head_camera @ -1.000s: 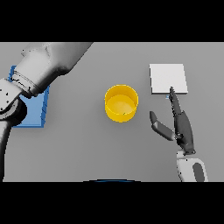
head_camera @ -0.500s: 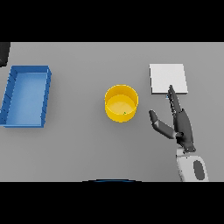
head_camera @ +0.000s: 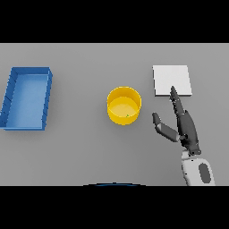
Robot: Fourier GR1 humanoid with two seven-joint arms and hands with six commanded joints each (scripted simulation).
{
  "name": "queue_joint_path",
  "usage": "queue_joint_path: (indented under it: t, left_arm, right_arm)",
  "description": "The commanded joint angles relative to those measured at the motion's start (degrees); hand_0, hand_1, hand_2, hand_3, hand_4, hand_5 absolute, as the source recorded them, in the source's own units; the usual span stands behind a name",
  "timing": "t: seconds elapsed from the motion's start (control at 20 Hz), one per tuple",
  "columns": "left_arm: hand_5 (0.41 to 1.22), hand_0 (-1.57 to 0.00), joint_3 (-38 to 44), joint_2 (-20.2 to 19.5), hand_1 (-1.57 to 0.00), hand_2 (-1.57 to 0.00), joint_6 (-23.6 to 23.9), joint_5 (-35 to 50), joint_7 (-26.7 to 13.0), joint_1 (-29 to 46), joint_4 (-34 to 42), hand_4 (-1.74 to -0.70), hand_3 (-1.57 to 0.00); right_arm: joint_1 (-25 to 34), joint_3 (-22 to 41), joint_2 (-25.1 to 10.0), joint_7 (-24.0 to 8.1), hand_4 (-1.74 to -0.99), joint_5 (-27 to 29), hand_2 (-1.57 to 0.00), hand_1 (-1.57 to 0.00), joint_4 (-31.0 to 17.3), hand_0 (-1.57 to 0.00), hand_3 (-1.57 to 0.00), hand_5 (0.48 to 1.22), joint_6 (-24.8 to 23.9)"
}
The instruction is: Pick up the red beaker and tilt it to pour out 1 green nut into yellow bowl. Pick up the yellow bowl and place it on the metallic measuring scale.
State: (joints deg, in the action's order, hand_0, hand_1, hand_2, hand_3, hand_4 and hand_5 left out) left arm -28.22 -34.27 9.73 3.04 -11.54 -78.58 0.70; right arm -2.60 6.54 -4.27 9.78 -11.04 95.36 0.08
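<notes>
Right hand (head_camera: pixel 185 127) sits low on the right of the frame, fingers straight and thumb spread wide, holding nothing. Its fingertips reach the bottom edge of one flat, square, pale scale (head_camera: pixel 172 80). Left of the thumb stands one round yellow bowl (head_camera: pixel 124 105), a tiny green speck inside. One blue box-shaped tray (head_camera: pixel 27 97) lies far left.

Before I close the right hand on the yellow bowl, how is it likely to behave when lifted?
The yellow bowl looks rigid and probably light. Its upright walls suit a side grasp, but smooth sides may slip. A small green speck inside could shift if tilted. The right hand is open beside it, not touching.
</notes>
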Motion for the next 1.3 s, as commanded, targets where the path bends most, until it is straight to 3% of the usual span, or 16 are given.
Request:
queue_joint_path:
  t: [0.0,0.15,0.4,0.6,0.7,0.8,0.85,0.9,0.95,1.0,1.1,1.25]
  left_arm:
    - [1.221,-1.57,0.59,-0.09,-1.57,-1.57,0.5,1.33,-0.83,1.01,0.18,-1.74,-1.46]
    - [1.221,-1.57,2.78,0.08,-1.57,-1.57,2.37,6.39,0.14,6.55,2.36,-1.74,-1.37]
    - [1.221,-1.57,3.1,-0.62,-1.57,-1.57,6.68,12.73,-1.36,16.77,12.35,-1.74,-1.39]
    - [1.221,-1.57,0.07,-2.9,-1.57,-1.57,12.83,16.2,-9.08,28.13,29.61,-1.74,-1.38]
    - [1.076,-1.57,-2.26,-4.99,-1.57,-1.57,15.87,17.73,-14.35,33.42,39.93,-1.74,-1.38]
    - [0.955,-1.57,-3.99,-8.41,-1.57,-1.57,15.82,20.23,-18.89,37.55,48.95,-1.73,-1.37]
    - [0.888,-1.57,-5.42,-10.02,-1.57,-1.57,14.76,20.93,-20.68,38.89,52.7,-1.66,-1.41]
    - [0.827,-1.57,-6.12,-11.51,-1.57,-1.57,14.42,21.92,-20.18,40.63,56.24,-1.49,-1.37]
    - [0.774,-1.57,-7.29,-13.53,-1.54,-1.49,12.82,21.86,-19.73,41.21,59.43,-1.31,-1.24]
    - [0.74,-1.5,-8.0,-15.06,-1.38,-1.31,10.82,21.99,-18.79,42.08,62.04,-1.15,-1.1]
    - [0.697,-1.0,-7.5,-16.75,-0.88,-0.84,6.35,24.5,-16.42,44.49,64.57,-0.93,-0.71]
    - [0.656,-0.51,-8.93,-18.21,-0.45,-0.43,3.27,23.93,-17.79,44.32,65.91,-0.78,-0.36]
  right_arm:
    - [0.16,0.33,0.02,-0.55,-1.188,-0.92,0.0,0.0,-0.41,0.0,0.0,0.696,-0.38]
    - [-0.01,0.16,-0.19,-0.49,-1.194,-1.15,0.0,0.0,-0.98,0.0,0.0,0.703,-0.56]
    - [0.13,0.41,-0.11,0.05,-1.202,-1.86,0.0,0.0,-1.45,0.0,0.0,0.699,-0.93]
    - [0.86,0.25,0.49,-0.13,-1.186,-1.61,0.0,0.0,-1.51,0.0,0.0,0.687,-1.45]
    - [0.96,-0.42,-0.12,-0.53,-1.17,-0.79,0.0,0.0,-2.01,0.0,0.0,0.683,-0.88]
    - [0.89,-0.09,-0.24,-0.66,-1.168,-1.04,0.0,0.0,-1.37,0.0,0.0,0.679,-0.76]
    - [1.34,0.18,0.0,-1.14,-1.165,-1.35,0.0,0.0,-1.65,0.0,0.0,0.678,-0.85]
    - [0.32,0.1,-0.39,-0.15,-1.165,-1.37,0.0,0.0,-1.26,0.0,0.0,0.675,-0.76]
    - [0.49,0.25,-0.24,-0.46,-1.163,-1.84,0.0,0.0,-1.38,0.0,0.0,0.671,-1.15]
    - [-0.05,0.55,-0.18,-0.4,-1.159,-1.87,0.0,0.0,-0.72,0.0,0.0,0.669,-1.01]
    - [0.46,0.55,0.17,-0.53,-1.162,-1.94,0.0,0.0,-1.27,0.0,0.0,0.671,-1.33]
    - [0.21,0.44,0.05,0.17,-1.147,-1.53,0.0,0.0,-1.57,0.0,0.0,0.68,-0.99]
